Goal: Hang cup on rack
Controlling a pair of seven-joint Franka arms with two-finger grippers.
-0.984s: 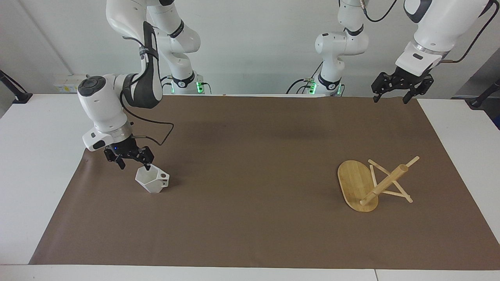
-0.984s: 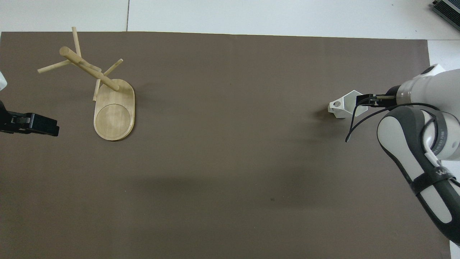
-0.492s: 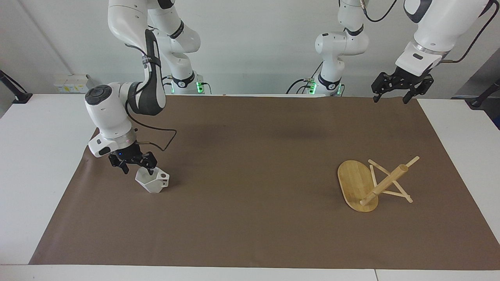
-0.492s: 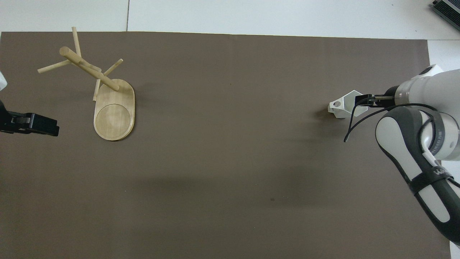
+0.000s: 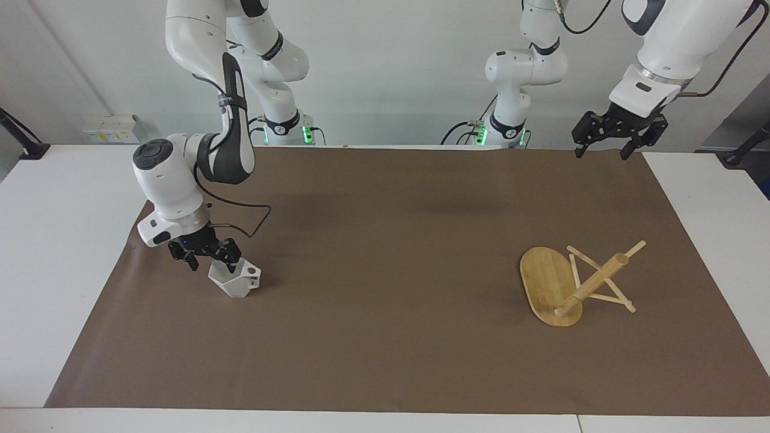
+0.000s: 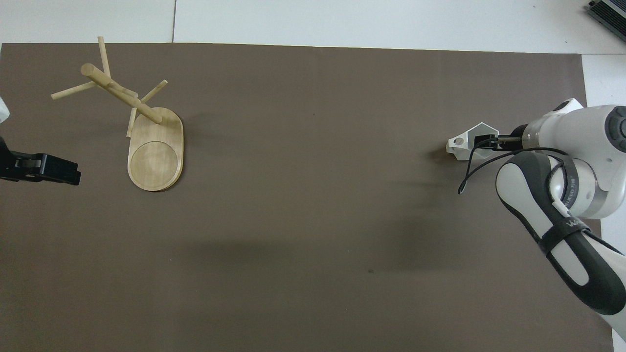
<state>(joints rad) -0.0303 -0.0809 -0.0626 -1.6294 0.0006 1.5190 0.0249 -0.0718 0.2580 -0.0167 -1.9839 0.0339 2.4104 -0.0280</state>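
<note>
Since the earlier frames the right gripper (image 5: pixel 212 257) has sunk lower onto the cup (image 5: pixel 236 279); cup, rack and left arm have not shifted.

Progress, judged from the present layout: early stage. The grasp is only being set up; lifting, carrying across the table and hanging are all still to do.

The brown mat (image 5: pixel 385 252) is covering most of the tabletop. The rack (image 5: pixel 574 282) is standing upright near the left arm's end of the table, toward the edge away from the robots, oval base flat on the mat, post and pegs rising above it. It needs no righting before any peg can take a cup.

The cup is sitting on the mat near the right arm's end, tilted, hexagonal mouth opening upward toward the gripper, pierced handle pointing toward the table's middle. One finger is reaching inside the rim and the other outside; the jaws are apart, not yet clamping the wall.

The left gripper (image 5: pixel 619 135) is waiting, spread apart, above the corner at the robots' edge.
</note>
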